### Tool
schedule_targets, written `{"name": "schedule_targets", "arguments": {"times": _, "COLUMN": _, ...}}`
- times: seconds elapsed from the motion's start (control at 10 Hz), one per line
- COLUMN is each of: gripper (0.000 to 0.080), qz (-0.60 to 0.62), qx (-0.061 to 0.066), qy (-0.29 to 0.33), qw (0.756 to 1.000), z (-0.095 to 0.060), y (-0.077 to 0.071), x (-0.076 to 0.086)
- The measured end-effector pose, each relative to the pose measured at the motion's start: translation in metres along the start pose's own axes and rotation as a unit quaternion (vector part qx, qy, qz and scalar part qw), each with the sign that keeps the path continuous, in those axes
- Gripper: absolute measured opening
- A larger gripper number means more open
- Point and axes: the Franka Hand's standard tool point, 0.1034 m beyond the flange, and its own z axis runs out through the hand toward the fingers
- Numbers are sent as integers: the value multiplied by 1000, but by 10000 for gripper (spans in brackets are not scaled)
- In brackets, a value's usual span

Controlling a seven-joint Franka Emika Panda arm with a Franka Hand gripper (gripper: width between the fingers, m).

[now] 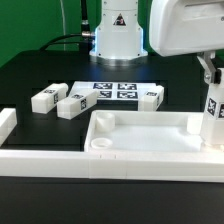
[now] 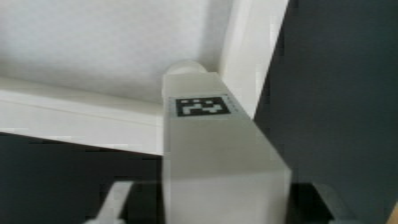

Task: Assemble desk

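Observation:
The white desk panel (image 1: 140,128), with a raised rim and a round socket (image 1: 100,146), lies at the front of the table. My gripper (image 1: 211,84) is shut on one white tagged leg (image 1: 213,108) and holds it upright over the panel's corner at the exterior view's right. In the wrist view the leg (image 2: 221,150) runs out from between my fingers (image 2: 121,198), and its far end meets the panel's rim corner (image 2: 107,105). I cannot tell if it is seated. Three loose legs lie behind the panel: two (image 1: 47,97) (image 1: 72,102) at the exterior view's left and one (image 1: 150,97) further right.
The marker board (image 1: 112,88) lies flat behind the panel, in front of the robot base (image 1: 118,40). A long low white border bar (image 1: 60,163) runs along the front. A short bar (image 1: 7,122) stands at the exterior view's left.

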Motion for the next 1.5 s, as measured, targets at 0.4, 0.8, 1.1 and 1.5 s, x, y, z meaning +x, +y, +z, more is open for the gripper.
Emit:
{"name": "schedule_targets", "arguments": {"times": 0.4, "gripper": 292, "qz": 208, "qx": 2, "qy": 5, "qw": 978, "z": 0, "y": 3, "x": 1}}
{"name": "schedule_targets", "arguments": {"times": 0.8, "gripper": 292, "qz": 334, "qx": 3, "qy": 10, "qw": 942, "z": 0, "y": 5, "x": 2}}
{"name": "schedule_targets", "arguments": {"times": 1.1, "gripper": 293, "qz": 419, "qx": 6, "qy": 8, "qw": 908, "z": 0, "y": 5, "x": 2}}
{"name": "schedule_targets", "arguments": {"times": 1.5, "gripper": 294, "qz": 551, "qx": 21, "qy": 13, "qw": 834, "z": 1, "y": 6, "x": 0}}
